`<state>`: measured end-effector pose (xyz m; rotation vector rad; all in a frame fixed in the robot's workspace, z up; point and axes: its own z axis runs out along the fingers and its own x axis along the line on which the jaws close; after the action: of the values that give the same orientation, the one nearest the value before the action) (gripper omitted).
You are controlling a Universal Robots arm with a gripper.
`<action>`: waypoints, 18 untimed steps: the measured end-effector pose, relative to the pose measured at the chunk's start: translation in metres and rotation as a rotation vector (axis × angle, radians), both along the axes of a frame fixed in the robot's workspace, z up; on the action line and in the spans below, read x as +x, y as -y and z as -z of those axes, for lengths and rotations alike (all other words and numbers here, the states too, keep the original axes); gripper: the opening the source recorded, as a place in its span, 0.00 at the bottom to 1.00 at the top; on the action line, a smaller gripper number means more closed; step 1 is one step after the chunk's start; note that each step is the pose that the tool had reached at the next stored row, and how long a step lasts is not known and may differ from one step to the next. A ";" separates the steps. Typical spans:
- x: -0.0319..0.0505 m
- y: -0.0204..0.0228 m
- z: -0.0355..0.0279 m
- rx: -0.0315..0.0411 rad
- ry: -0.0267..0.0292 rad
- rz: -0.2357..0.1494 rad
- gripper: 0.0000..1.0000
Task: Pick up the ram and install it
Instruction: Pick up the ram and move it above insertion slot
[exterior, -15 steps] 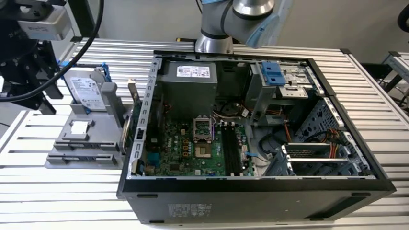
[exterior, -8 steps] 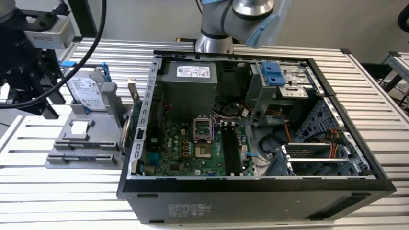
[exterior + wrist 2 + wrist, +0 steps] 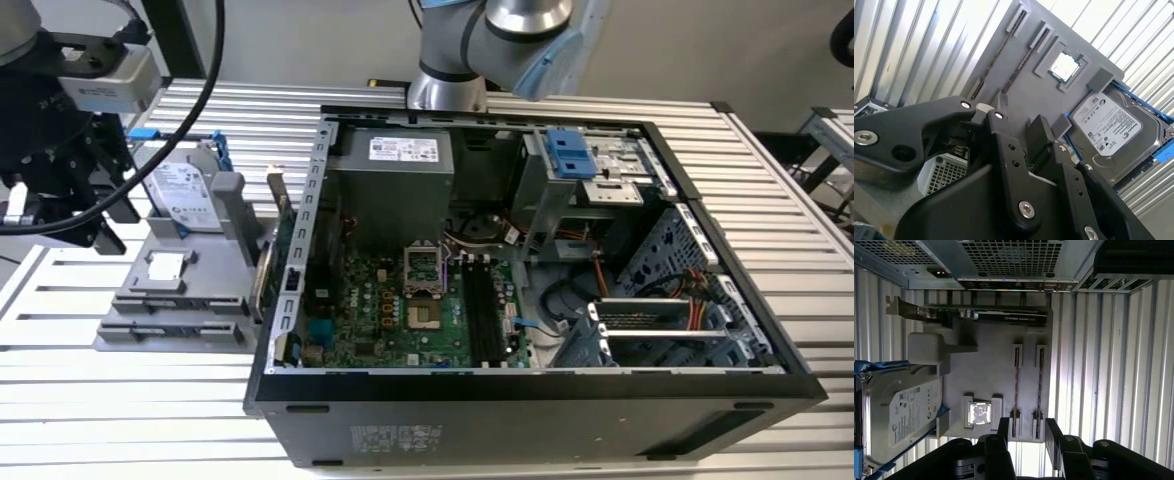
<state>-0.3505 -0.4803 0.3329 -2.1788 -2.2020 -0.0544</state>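
Right now my claw (image 3: 1026, 440) hangs open and empty over the grey holder (image 3: 989, 370); just beyond it the ram (image 3: 1039, 390) stands untouched in its groove, and farther off the motherboard slots (image 3: 483, 315) look unfilled, so picking and installing are both left.

My tool (image 3: 1027, 429) hangs, fingers spread, at the edge of the grey tray (image 3: 989, 365). In it a ram stick (image 3: 1016, 390) and a second ram stick (image 3: 1039, 390) stand side by side, a processor chip (image 3: 980, 413) beside them, a hard drive (image 3: 904, 415) beyond.
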 end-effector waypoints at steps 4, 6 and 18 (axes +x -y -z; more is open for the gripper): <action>0.0000 0.0000 0.0013 0.0004 0.0004 0.000 1.00; 0.0000 0.0000 0.0036 0.0002 0.0002 0.000 1.00; 0.0000 0.0000 0.0197 0.0002 0.0002 0.000 1.00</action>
<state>-0.3505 -0.4803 0.3132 -2.1788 -2.2020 -0.0548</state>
